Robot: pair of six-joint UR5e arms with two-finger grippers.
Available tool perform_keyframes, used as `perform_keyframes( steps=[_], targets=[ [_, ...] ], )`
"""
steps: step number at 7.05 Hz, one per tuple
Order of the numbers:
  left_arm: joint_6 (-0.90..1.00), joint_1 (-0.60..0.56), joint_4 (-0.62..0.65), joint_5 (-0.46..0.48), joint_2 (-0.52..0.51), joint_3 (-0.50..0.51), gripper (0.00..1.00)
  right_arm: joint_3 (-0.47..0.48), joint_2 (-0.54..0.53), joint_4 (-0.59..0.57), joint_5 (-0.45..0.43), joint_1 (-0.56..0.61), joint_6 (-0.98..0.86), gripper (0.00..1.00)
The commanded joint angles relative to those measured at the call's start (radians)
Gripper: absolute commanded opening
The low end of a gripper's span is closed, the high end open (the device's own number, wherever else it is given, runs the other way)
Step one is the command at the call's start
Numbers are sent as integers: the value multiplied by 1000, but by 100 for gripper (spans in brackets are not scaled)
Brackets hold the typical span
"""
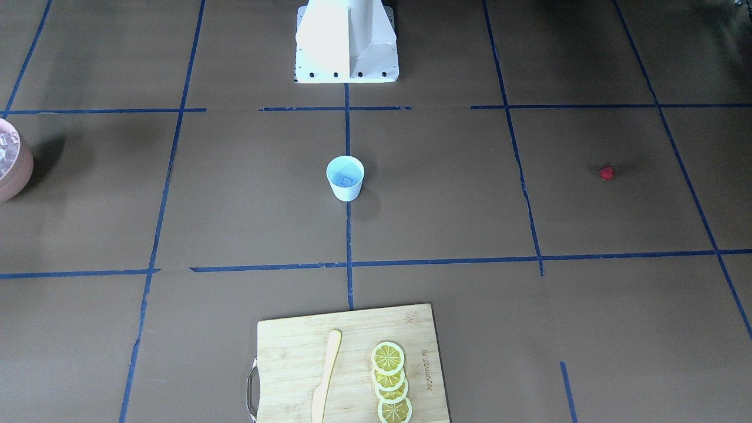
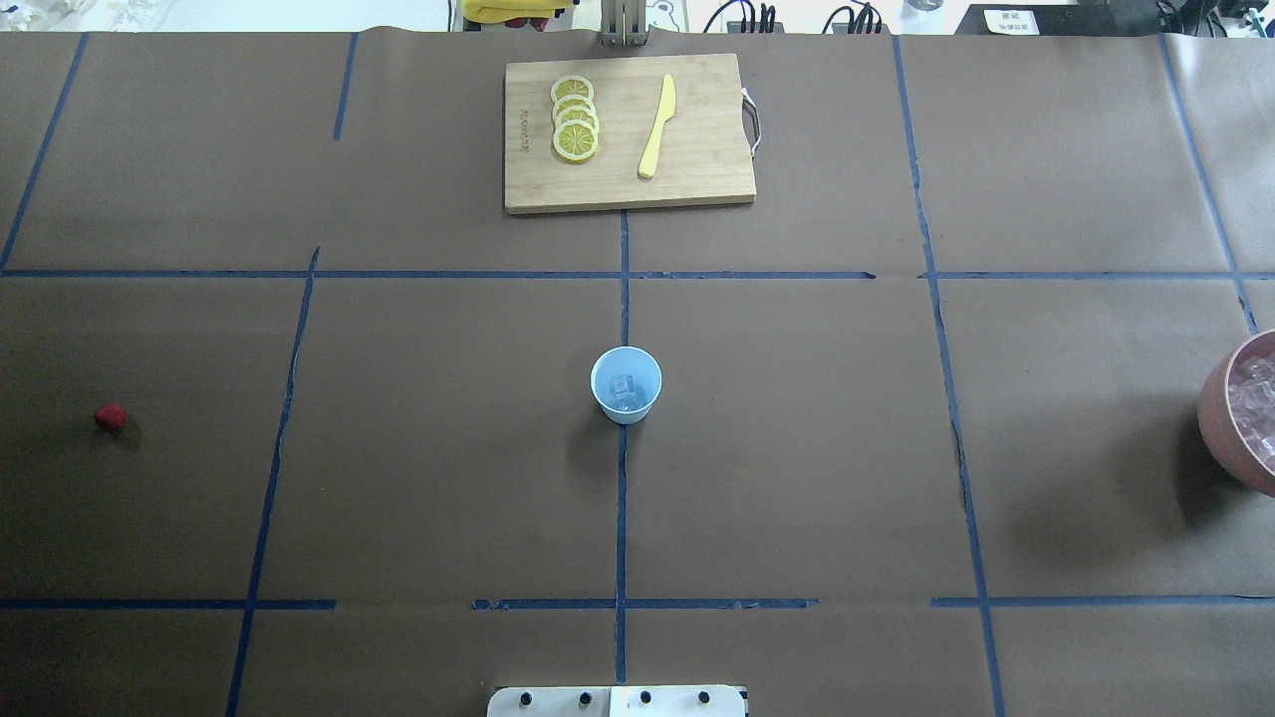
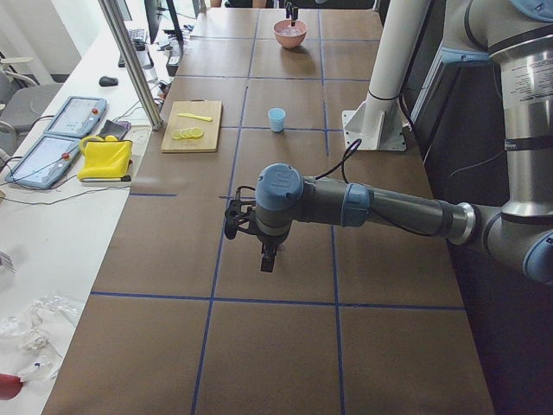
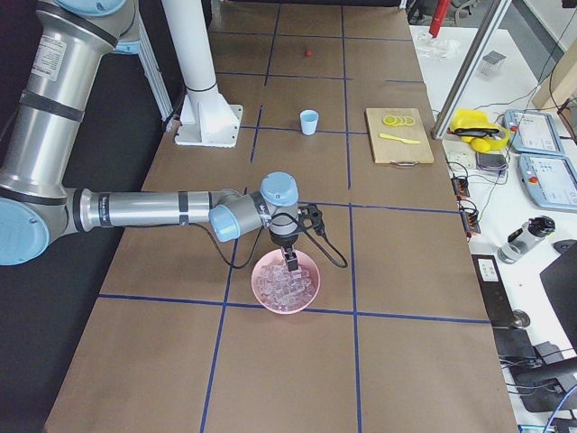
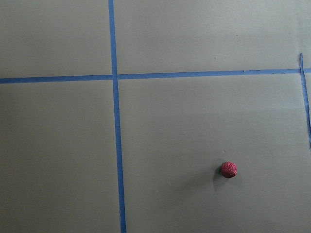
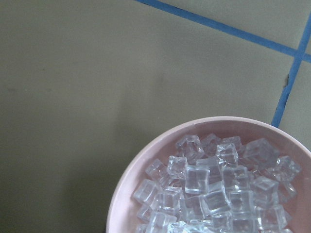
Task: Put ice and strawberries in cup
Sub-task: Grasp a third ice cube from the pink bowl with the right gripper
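Note:
The pale-blue cup stands at the table's centre and holds one ice cube (image 2: 623, 386). More ice (image 6: 214, 189) fills the pink bowl (image 4: 287, 310) on my right side. The tiny red strawberry (image 2: 111, 417) lies on the table far to my left; it also shows in the left wrist view (image 5: 229, 169). My left gripper (image 3: 268, 259) hangs above the table on the strawberry's side. My right gripper (image 4: 290, 262) hangs just over the bowl's ice. Neither shows its fingers in a wrist view, so I cannot tell whether they are open or shut.
A wooden cutting board (image 2: 697, 189) with lemon slices (image 2: 575, 119) and a yellow knife (image 2: 656, 127) lies at the far middle of the table. The robot's white base (image 1: 346, 41) stands at the near edge. Blue tape lines cross the brown table.

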Motion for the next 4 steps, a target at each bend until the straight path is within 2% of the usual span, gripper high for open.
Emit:
perform_keyframes(
  steps=[1,2,4],
  targets=[
    [0,0,0,0,0,-2,100,-67,2,46,2,-1,-14,92],
    [0,0,0,0,0,0,100,-78,4,46,2,-1,-19,75],
    [0,0,0,0,0,0,100,-92,5,44,2,-1,-42,72]
  ],
)
